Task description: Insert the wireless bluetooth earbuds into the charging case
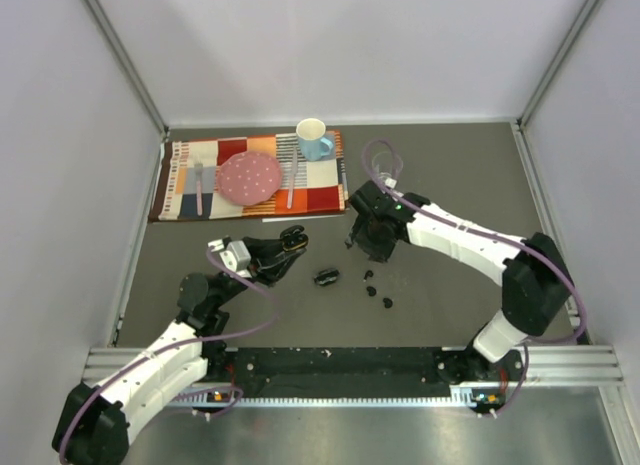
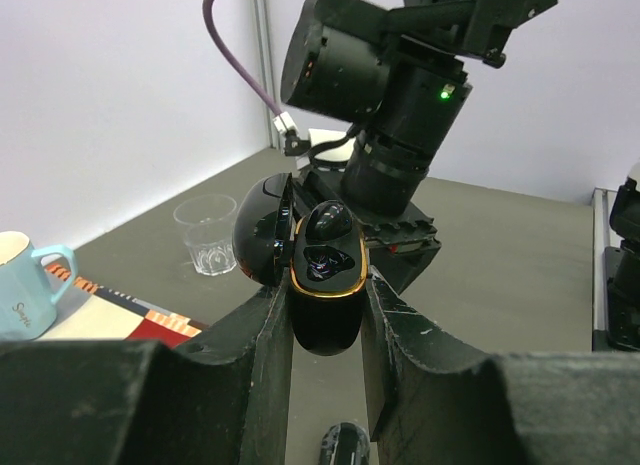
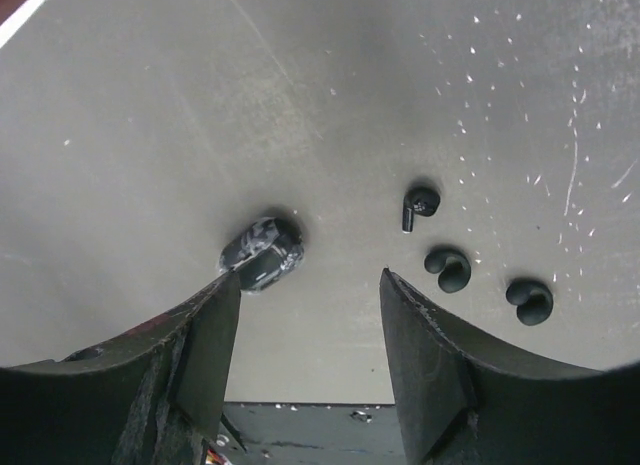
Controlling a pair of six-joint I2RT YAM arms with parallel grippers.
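Observation:
My left gripper [image 1: 290, 243] is shut on a glossy black charging case [image 2: 325, 285] with a gold rim, held off the table. Its lid [image 2: 262, 230] hangs open to the left. One black earbud [image 2: 328, 222] sits in the case's upper pocket. Three more earbuds [image 3: 421, 203] [image 3: 448, 268] [image 3: 529, 301] lie loose on the grey table, grouped in the top view [image 1: 371, 290]. My right gripper [image 3: 310, 280] hovers above the table just beyond the held case, open with nothing between its fingers. A second, closed case [image 3: 262, 253] lies beside its left fingertip.
A clear glass [image 1: 385, 165] stands behind the right arm. A blue mug [image 1: 314, 139], pink plate [image 1: 250, 177] and cutlery rest on a checked placemat [image 1: 190, 190] at the back left. Walls enclose the table on three sides.

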